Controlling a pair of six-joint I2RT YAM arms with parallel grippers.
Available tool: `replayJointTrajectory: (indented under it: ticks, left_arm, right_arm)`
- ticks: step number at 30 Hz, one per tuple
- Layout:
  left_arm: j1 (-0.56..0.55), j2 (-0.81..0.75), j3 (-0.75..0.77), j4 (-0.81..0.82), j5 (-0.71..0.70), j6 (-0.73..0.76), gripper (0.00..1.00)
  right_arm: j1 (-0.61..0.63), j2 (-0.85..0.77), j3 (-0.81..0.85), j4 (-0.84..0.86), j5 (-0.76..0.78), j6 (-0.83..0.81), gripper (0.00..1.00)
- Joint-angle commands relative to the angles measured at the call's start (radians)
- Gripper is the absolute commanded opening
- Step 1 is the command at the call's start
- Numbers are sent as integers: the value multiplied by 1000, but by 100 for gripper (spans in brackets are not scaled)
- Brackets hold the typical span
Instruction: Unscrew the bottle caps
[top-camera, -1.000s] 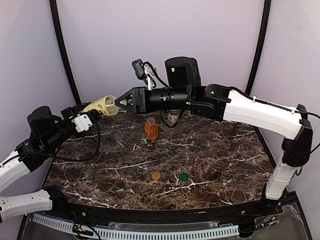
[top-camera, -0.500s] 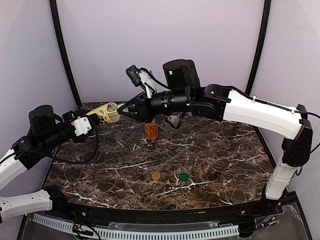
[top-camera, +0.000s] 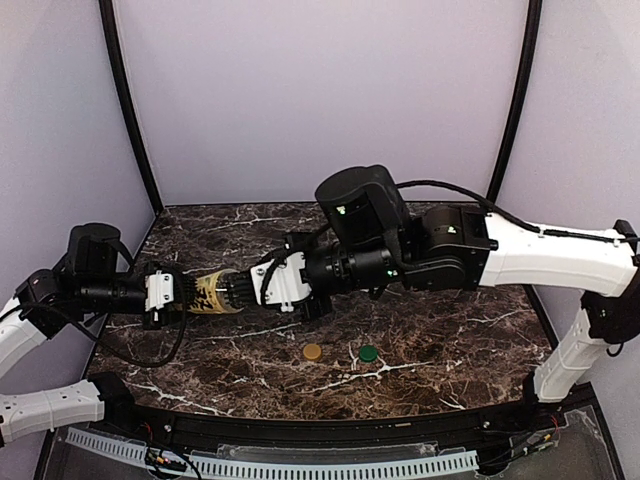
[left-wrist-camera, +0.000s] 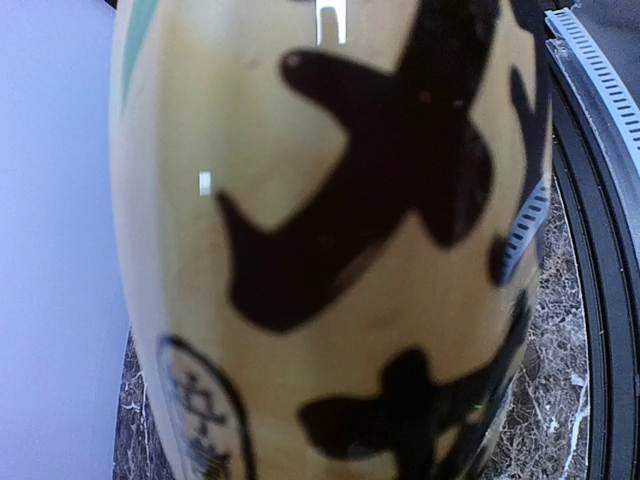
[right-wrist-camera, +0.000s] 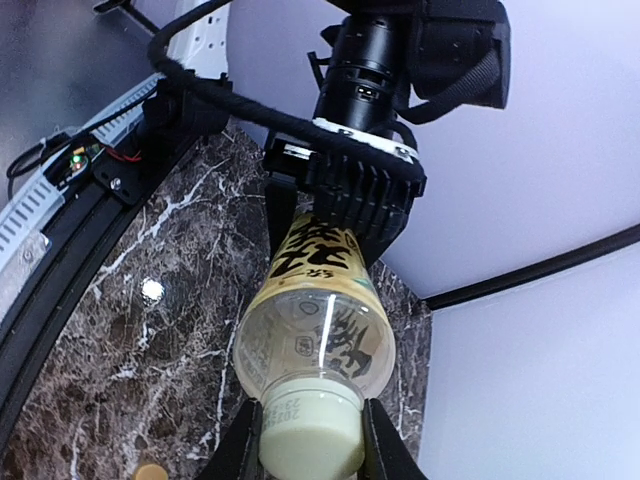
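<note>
The yellow bottle (top-camera: 212, 296) lies sideways in the air above the left part of the surface (top-camera: 450, 340), held between the two arms. The left fingers (right-wrist-camera: 282, 215) are closed around its bottom end. The right fingers (right-wrist-camera: 248, 445) stand narrow, one on each side of the pale cap (right-wrist-camera: 305, 445), and seem to press on it. Two loose caps, an orange one (top-camera: 312, 351) and a green one (top-camera: 369, 353), rest on the surface nearer the front. I cannot find the other bottles in these views.

I think the main risk is slipping. The bottle is smooth and round, so when the right fingers turn the cap, the whole bottle may turn inside the left fingers and the cap does not loosen. The plastic is also soft: a harder squeeze can dent it, and with the cap off it could push liquid out, because the mouth points sideways. If the two arms are not on one line, the twist may bend the neck or pull the bottle out of one grip. A freed cap may also fall and roll away.
</note>
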Motion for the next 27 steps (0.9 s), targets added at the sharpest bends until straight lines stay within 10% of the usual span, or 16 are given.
replayJointTrajectory:
  ticks: [1,10,14,15,22,27]
  left_arm:
    - [-3,-2,25,-70,84,8,25]
    - [-3,-1,30,-52,109,-22,25]
    - [-3,-7,35,-45,94,-44,25]
    - [-2,-10,36,-28,88,-53,25]
    - [3,-37,-4,188,-98,-144,26]
    - [3,-56,-55,387,-236,-88,26]
  right_arm:
    - [32,-44,-42,-78,125,-300,0]
    - [55,-22,-48,-26,205,-349,3]
    - [57,-20,-72,55,250,-293,93]
    - [56,-25,-74,89,257,-252,98]
    - [32,-139,-96,260,-1,196,99]
    - [-37,-136,-70,409,97,770,99]
